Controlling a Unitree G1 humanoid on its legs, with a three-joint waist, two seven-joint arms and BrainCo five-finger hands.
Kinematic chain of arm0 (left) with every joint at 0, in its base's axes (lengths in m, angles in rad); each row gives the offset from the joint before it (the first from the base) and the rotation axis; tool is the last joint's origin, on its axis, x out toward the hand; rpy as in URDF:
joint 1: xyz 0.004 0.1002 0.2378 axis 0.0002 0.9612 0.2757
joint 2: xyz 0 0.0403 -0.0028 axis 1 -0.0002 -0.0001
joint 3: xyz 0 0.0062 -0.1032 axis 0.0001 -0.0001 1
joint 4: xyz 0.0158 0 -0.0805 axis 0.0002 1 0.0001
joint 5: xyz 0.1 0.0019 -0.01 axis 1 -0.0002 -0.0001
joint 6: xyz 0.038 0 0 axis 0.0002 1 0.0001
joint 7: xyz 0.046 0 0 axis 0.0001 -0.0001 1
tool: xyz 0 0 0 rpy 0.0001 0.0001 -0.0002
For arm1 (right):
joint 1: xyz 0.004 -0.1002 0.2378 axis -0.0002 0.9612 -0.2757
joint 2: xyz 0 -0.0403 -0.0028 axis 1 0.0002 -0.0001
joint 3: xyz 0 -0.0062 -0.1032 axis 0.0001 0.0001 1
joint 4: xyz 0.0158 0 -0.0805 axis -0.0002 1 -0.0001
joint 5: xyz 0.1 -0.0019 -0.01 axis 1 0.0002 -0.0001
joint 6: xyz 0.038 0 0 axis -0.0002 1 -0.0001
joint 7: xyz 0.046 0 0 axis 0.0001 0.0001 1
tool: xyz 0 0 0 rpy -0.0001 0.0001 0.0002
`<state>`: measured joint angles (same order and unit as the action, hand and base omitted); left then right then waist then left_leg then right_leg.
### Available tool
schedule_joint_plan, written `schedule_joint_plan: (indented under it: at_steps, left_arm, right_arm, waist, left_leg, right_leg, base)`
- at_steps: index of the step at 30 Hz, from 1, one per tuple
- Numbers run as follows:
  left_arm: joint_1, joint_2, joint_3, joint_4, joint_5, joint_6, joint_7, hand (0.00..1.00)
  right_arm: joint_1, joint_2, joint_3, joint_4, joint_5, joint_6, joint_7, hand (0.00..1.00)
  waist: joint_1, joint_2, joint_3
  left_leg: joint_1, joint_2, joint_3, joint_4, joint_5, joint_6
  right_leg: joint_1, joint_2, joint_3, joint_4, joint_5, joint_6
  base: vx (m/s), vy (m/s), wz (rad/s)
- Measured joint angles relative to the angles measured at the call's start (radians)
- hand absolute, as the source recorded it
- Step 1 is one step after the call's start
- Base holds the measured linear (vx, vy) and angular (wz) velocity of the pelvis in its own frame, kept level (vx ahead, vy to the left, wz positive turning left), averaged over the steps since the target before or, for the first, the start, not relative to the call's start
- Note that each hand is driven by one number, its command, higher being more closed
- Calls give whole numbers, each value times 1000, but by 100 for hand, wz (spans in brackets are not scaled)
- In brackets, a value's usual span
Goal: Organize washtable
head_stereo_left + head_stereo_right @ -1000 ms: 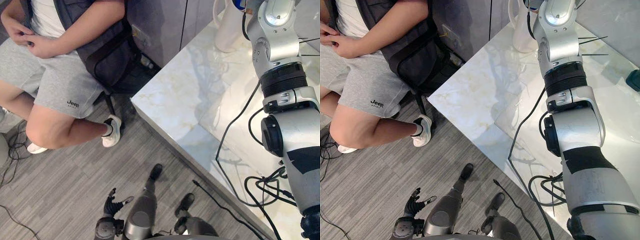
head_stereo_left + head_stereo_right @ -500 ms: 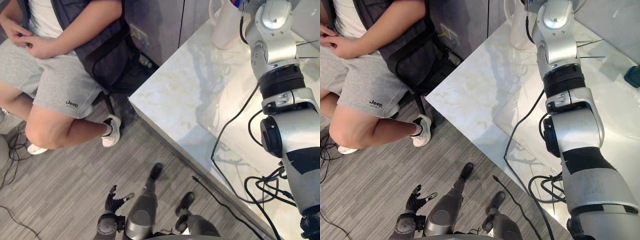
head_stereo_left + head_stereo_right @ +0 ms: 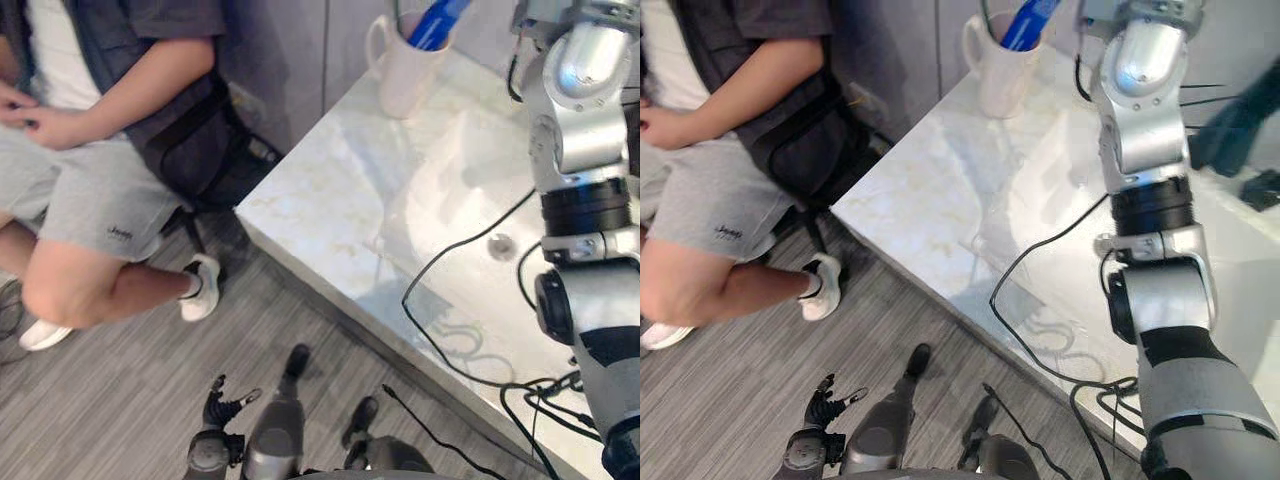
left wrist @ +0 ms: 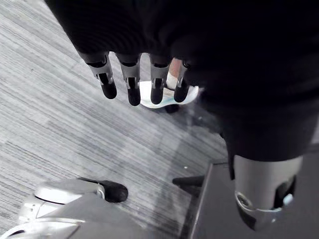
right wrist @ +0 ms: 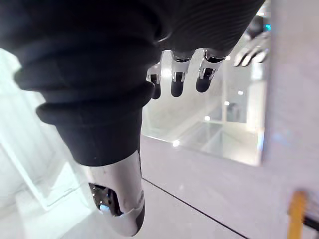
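A mug [image 3: 405,70] with a blue tube [image 3: 436,20] stands at the bench's [image 3: 340,190] far left corner. The left robot hand [image 4: 132,82] hangs loose-fingered and the right robot hand [image 5: 178,79] is raised, fingers spread, both empty

Top of blue item [image 3: 437,20] in mug [image 3: 403,78] cut off, seated person [image 3: 95,195] cropped

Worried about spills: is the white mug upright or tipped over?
Upright: the mug stands on the counter, opening upward, a blue item sticking out.

The white marble table [image 3: 320,190] bears a white handled mug [image 3: 403,70] upright near its far edge. A round metal drain [image 3: 500,243] sits in the table's shallow basin.
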<state>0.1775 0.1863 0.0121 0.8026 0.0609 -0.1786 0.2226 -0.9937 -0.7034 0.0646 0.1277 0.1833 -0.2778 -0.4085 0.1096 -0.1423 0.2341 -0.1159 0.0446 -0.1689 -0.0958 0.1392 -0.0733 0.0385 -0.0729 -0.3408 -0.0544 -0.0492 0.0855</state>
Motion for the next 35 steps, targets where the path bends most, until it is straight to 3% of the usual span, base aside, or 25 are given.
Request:
schedule_joint_plan:
  at_steps: [3,8,11,13,15,20,22,23,25,29,35]
  left_arm:
    - [1,0,2,32,12,1,-2,0]
    - [18,-22,43,58,31,7,-5,0]
    - [39,-36,67,72,32,10,-7,0]
    - [43,-56,83,73,33,17,-8,0]
    - [40,-73,91,72,36,18,-12,0]
    - [49,-147,118,49,68,20,-26,0]
    - [54,-156,118,47,68,21,-26,0]
    - [56,-162,116,41,68,22,-27,0]
    - [55,-164,109,40,68,23,-27,0]
    - [38,-159,65,54,69,41,-41,0]
    - [36,-144,24,57,79,38,-48,0]
  right_arm:
    - [214,-45,-144,-118,-9,-29,22,0]
    - [564,-9,-520,-196,-30,-58,18,0]
    - [768,105,-741,-190,-28,-68,-11,0]
    - [955,262,-883,-173,-28,-65,-47,0]
    - [1053,389,-925,-140,-28,-44,-80,0]
    - [1282,682,-857,-50,-32,54,-135,0]
    - [1308,708,-800,6,-26,58,-135,0]
    - [1330,736,-739,120,-4,66,-107,0]
    - [1333,748,-703,220,41,69,-71,0]
    - [1333,778,-604,554,120,125,100,0]
    - [1328,772,-565,721,38,160,201,0]
  waist:
    - [-30,1,-39]
    - [-101,20,-100]
    - [-151,31,-139]
    - [-176,41,-166]
    - [-199,51,-172]
    - [-198,76,-190]
    - [-189,75,-192]
    - [-174,89,-202]
    - [-175,79,-205]
    - [-154,102,-201]
    - [-148,103,-196]
  left_leg:
    - [27,5,42,0,-13,5]
    - [59,12,105,-2,-26,7]
    - [77,13,133,-4,-37,8]
    - [83,16,144,-7,-44,6]
    - [91,16,146,-1,-46,6]
    - [137,33,200,-1,-64,5]
    - [161,37,224,-1,-78,1]
    - [182,42,253,-2,-89,0]
    - [186,42,256,-3,-94,6]
    - [196,37,257,-7,-101,5]
    - [209,16,212,-7,-98,10]
  right_leg:
    - [7,-1,42,1,6,3]
    - [4,0,107,1,16,-1]
    - [1,1,142,0,14,2]
    - [1,2,151,0,14,3]
    - [9,2,152,-1,15,3]
    - [28,-3,154,20,2,6]
    - [39,-8,148,27,-1,5]
    - [40,-12,148,41,-3,4]
    - [39,-14,146,49,-7,5]
    - [46,-19,146,57,-15,10]
    - [84,-38,99,63,-22,24]
  base:
    - [-27,25,-42]
    - [-39,16,-42]
    - [-10,7,-35]
    - [7,-10,-18]
    - [24,-10,-6]
    - [-1,-15,-18]
    - [-16,-2,-45]
    - [-15,2,-46]
    - [-5,0,-17]
    - [0,0,0]
    - [53,13,23]
